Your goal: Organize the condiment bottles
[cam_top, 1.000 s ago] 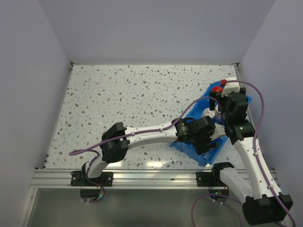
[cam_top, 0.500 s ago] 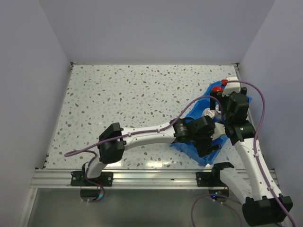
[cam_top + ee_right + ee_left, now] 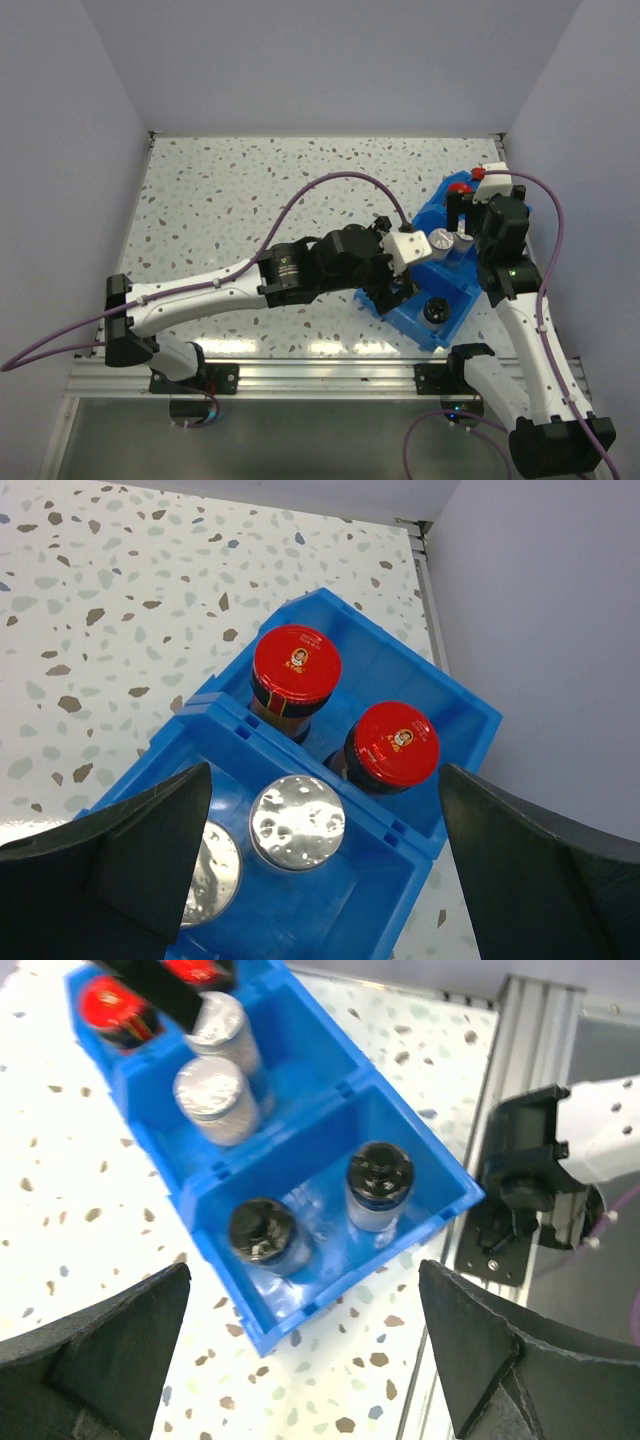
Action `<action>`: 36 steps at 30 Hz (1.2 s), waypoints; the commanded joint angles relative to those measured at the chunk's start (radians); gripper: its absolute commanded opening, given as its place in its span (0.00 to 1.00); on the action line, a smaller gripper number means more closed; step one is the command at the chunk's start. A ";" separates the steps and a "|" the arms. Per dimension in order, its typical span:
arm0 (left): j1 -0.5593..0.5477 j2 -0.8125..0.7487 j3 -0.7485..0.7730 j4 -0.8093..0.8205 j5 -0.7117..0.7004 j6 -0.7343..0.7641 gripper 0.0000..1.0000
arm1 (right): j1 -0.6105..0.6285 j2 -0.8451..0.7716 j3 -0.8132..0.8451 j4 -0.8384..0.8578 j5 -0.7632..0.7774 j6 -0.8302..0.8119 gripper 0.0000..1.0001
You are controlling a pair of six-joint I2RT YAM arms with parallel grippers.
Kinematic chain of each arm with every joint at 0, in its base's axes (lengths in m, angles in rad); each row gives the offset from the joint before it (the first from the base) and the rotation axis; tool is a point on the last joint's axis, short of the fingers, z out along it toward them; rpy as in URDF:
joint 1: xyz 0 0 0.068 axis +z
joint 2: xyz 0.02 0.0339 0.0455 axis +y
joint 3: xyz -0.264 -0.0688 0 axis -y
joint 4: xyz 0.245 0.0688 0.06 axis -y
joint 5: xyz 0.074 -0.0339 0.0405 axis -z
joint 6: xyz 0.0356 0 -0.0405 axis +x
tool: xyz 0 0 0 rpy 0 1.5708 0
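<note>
Left wrist view: your left gripper (image 3: 305, 1270) has its jaws spread wide with nothing between them, and it hangs above the near end of the bin (image 3: 400, 1110). Your right gripper (image 3: 325, 770) is just as wide and empty over the far end. Neither touches a jar, so each stands upright on its own.

They sit one kind per compartment:
- two black-lid jars (image 3: 262, 1230) (image 3: 379, 1172) nearest you
- two silver-cap jars (image 3: 212, 1090) (image 3: 222, 1022) in the middle
- two red-cap jars (image 3: 295, 665) (image 3: 392, 743) farthest

That makes six jars in three compartments of one bin, near the right edge of the table (image 3: 250, 200). From that layout, I judge the sorting done.
</note>
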 commanded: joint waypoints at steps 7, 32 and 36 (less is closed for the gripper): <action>0.397 -0.246 -0.297 0.138 0.060 -0.071 1.00 | -0.028 0.013 0.004 -0.009 -0.122 0.001 0.99; 1.050 -0.706 -0.827 0.265 -0.258 -0.130 1.00 | -0.060 0.146 0.127 0.012 -0.179 0.082 0.99; 1.050 -0.697 -0.825 0.265 -0.250 -0.131 1.00 | -0.066 0.137 0.112 0.025 -0.098 0.153 0.98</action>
